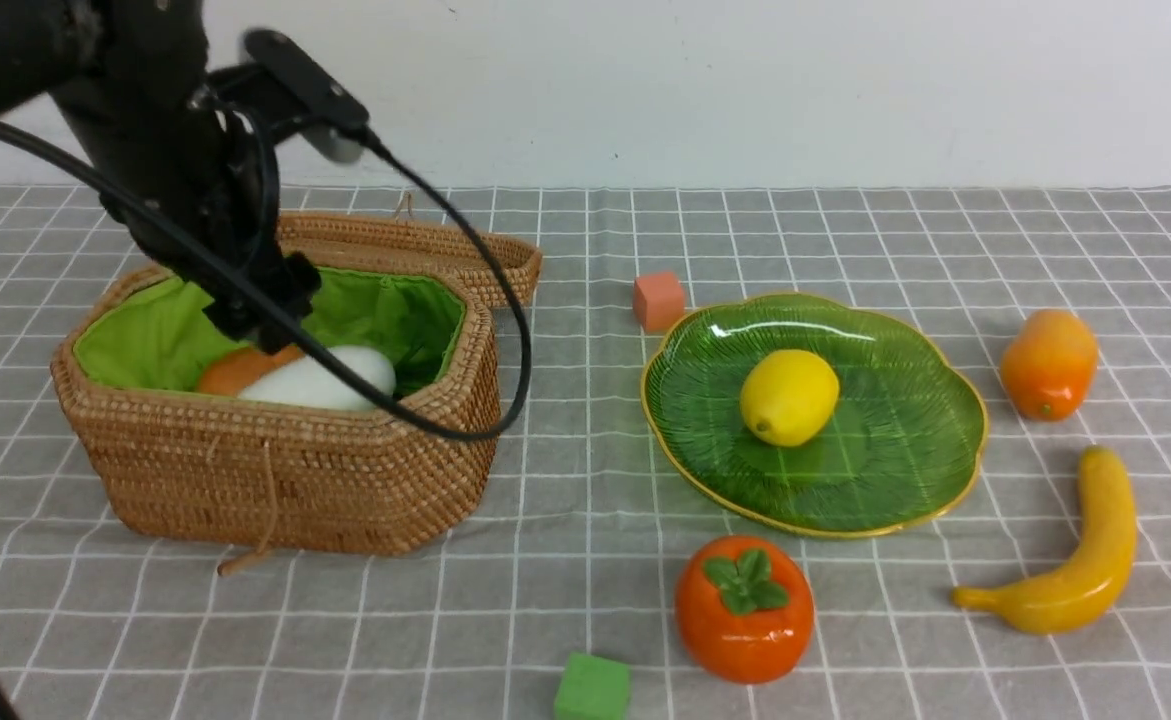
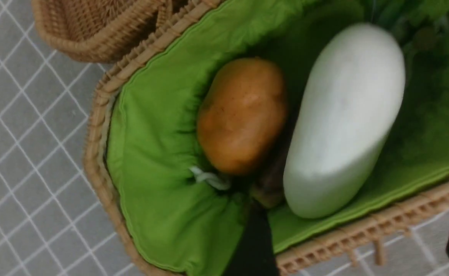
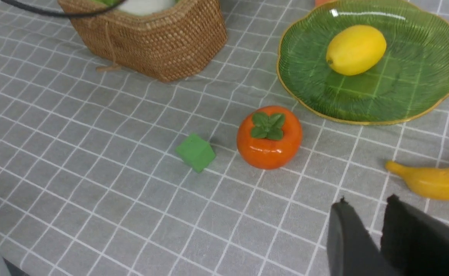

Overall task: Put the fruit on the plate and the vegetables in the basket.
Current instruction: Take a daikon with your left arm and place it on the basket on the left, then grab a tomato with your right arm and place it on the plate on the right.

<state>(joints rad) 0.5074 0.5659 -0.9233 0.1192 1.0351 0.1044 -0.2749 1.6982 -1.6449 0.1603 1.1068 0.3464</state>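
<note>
Grey cloth with a white grid [image 1: 565, 560] runs back to a plain white wall, and its far edge is the only table edge you can see. At far left, your left gripper [image 1: 263, 318] hangs just above the basket [image 1: 275, 470]. Its fingers are spread wide and clamp nothing. The wicker lid [image 1: 415, 245] lies flipped back behind the rim. On the green lining, the lumpy brownish potato [image 1: 240, 368] and the smooth white radish [image 1: 320, 380] lie side by side, with a small gap between them. A strip of bare cloth separates the basket from the plate [image 1: 905, 480], so you have room to pass there. An orange cube [image 1: 658, 300] sits just beside the plate's far-left rim, and a green cube [image 1: 592, 688] lies near the front edge of the view. The persimmon [image 1: 743, 608], glossy orange with a green leaf cap, stands just in front of the plate. 1 fruit, the yellow lemon [image 1: 788, 396], rests on the ribbed green glass. The mango [image 1: 1048, 362] stands close to the right rim, and the banana [image 1: 1075, 560] curves nearer you. Your right gripper [image 3: 367, 201] hovers above the cloth near the banana, with only a sliver between its fingers, holding nothing.
</note>
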